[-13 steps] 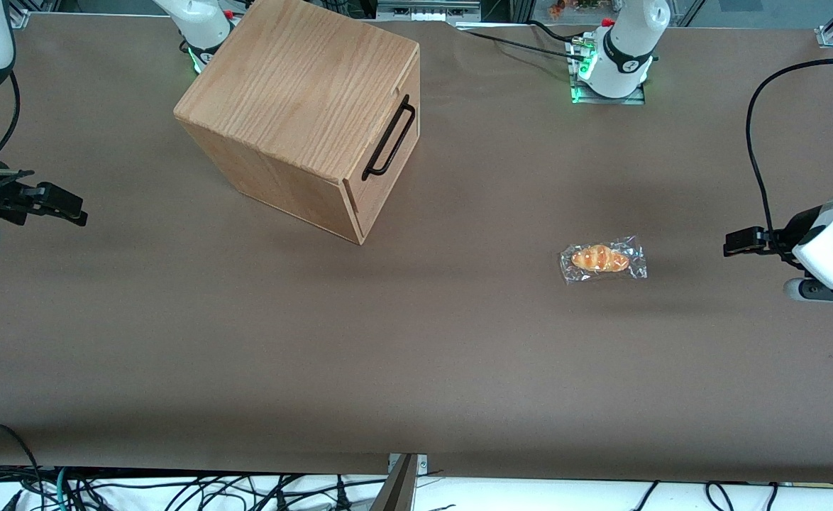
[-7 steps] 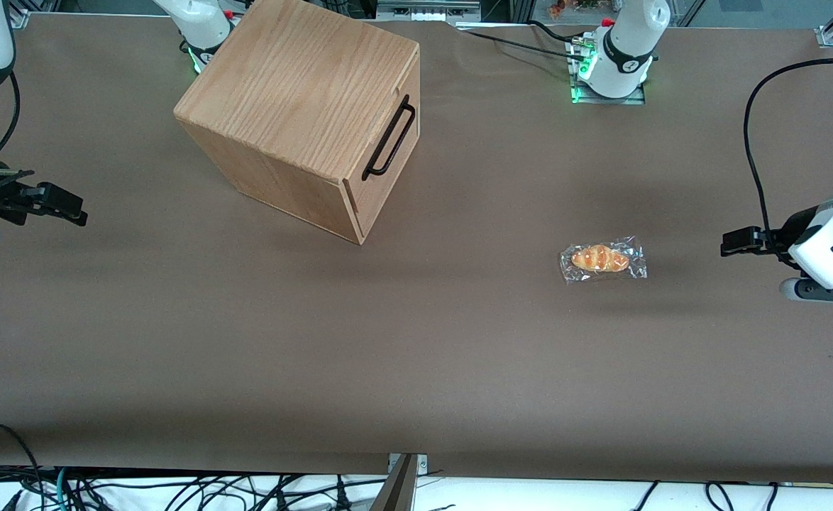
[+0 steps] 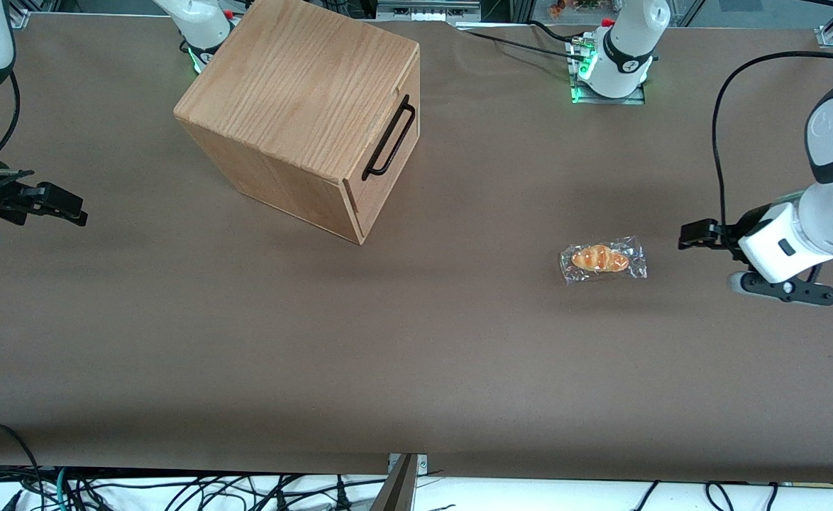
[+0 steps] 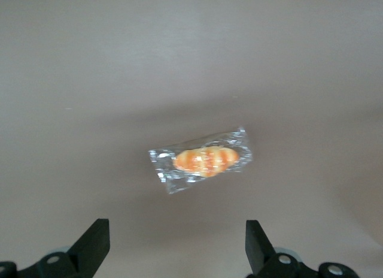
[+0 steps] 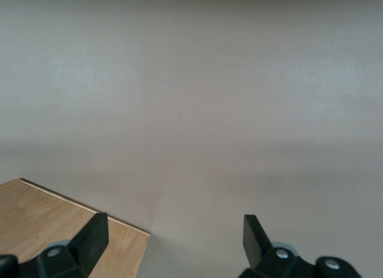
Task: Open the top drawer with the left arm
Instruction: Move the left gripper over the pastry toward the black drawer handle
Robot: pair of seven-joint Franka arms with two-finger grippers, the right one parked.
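Note:
The top drawer (image 3: 396, 157) sits shut in the oak box (image 3: 296, 92), with its long black bar handle (image 3: 389, 138) across the front panel. The box stands toward the parked arm's end of the table. My left gripper (image 3: 683, 234) hovers over the table toward the working arm's end, well away from the drawer front and beside a wrapped croissant (image 3: 603, 260). The left wrist view shows the gripper (image 4: 176, 248) open, with its black fingertips (image 4: 96, 239) wide apart and nothing between them. The croissant (image 4: 203, 160) lies on the table ahead of them.
Brown table covering (image 3: 416, 341) spreads between the croissant and the box. The arm bases (image 3: 611, 67) stand at the table edge farthest from the front camera. Cables (image 3: 175, 490) hang along the nearest edge. A corner of the oak box (image 5: 54, 227) shows in the right wrist view.
My left arm has swung inward from the table's end toward the croissant, and its grey-capped joint has come into view. The drawer and croissant have not moved.

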